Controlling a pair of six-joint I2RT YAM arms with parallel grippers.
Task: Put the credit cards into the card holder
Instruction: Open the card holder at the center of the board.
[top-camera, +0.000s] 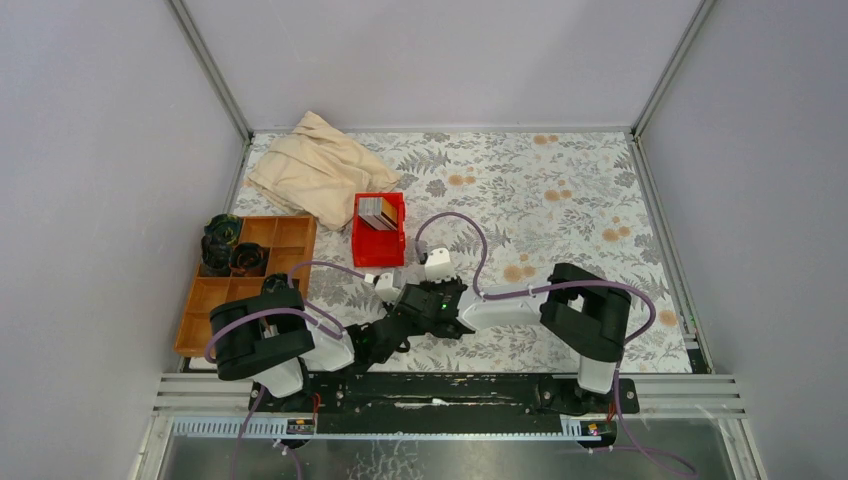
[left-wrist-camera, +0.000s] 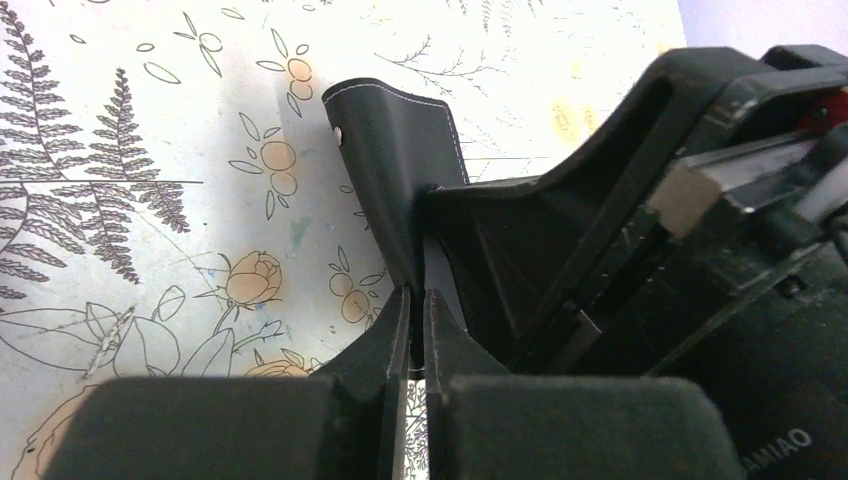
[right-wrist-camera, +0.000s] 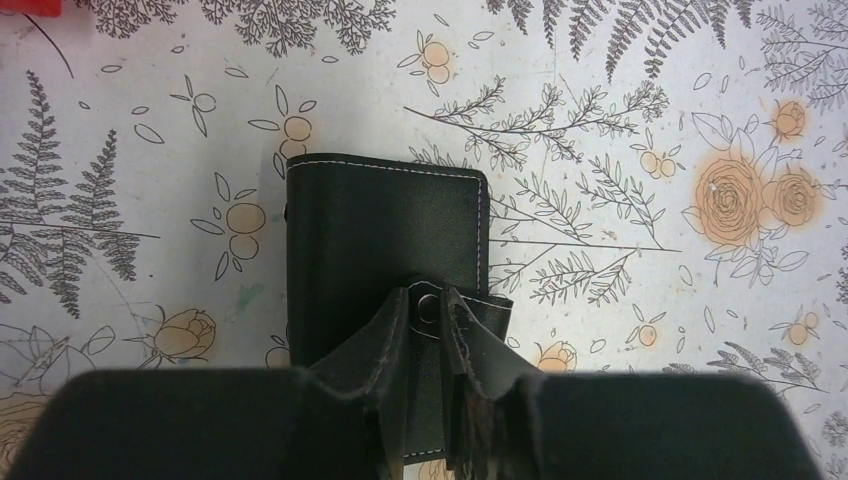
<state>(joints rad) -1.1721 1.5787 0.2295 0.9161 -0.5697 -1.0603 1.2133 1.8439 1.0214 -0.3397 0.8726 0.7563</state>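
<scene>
Since the cards (top-camera: 376, 212) stand in the red bin (top-camera: 378, 256), ahead of the two wrists and apart from them, the coming move turns less on them than on the holder (right-wrist-camera: 380, 220). It is held a little off the table (right-wrist-camera: 620, 120), right where both arms meet.

In the right wrist view its long axis runs straight away from the right gripper (right-wrist-camera: 428, 330). The stitched far edge is ahead, and the tab (right-wrist-camera: 428, 305) with its snap sits about midway along, between the jaws. So the part that has to come undone lies dead ahead of the right arm, touching it or all but touching it. Those jaws stand narrow, one on each side of the tab; whether they press it I cannot tell.

The left gripper (left-wrist-camera: 412, 325) meets the holder from the other side. It is all but closed, and a thin leather edge of the holder runs down into the slit between its fingertips, so it pinches that edge.

Both arms are equally near the holder. By my reading the left one anchors it while the right one is placed to lift the tab. The bin lies slightly left of the meeting point, so neither arm can reach the cards without letting go.
</scene>
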